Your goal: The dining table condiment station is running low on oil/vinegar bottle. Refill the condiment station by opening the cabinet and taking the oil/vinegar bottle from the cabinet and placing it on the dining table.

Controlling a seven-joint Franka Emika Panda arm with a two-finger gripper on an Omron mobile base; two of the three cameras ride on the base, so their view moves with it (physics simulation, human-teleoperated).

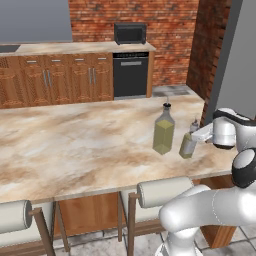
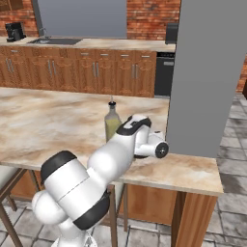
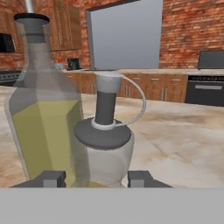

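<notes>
The oil/vinegar bottle (image 1: 188,144) is small and clear, with olive-yellow liquid and a grey pourer top. It stands upright near the right end of the dining table (image 1: 75,145). My gripper (image 1: 191,140) reaches in from the right and is open around the bottle's upper body. In the hand view the oil/vinegar bottle (image 3: 105,148) sits between my two fingertips (image 3: 142,178). Whether its base touches the marbled top I cannot tell. The reddish-brown cabinet (image 3: 70,26) hangs on the far wall, too distant to read its doors.
A taller square bottle (image 1: 164,131) with a dark spout stands just left of the small one, nearly touching it. Two white-cushioned stools (image 1: 162,192) are tucked under the table's near edge. A grey column (image 2: 207,72) rises at the table's right end. Low cabinets and a dishwasher (image 1: 131,75) line the back wall.
</notes>
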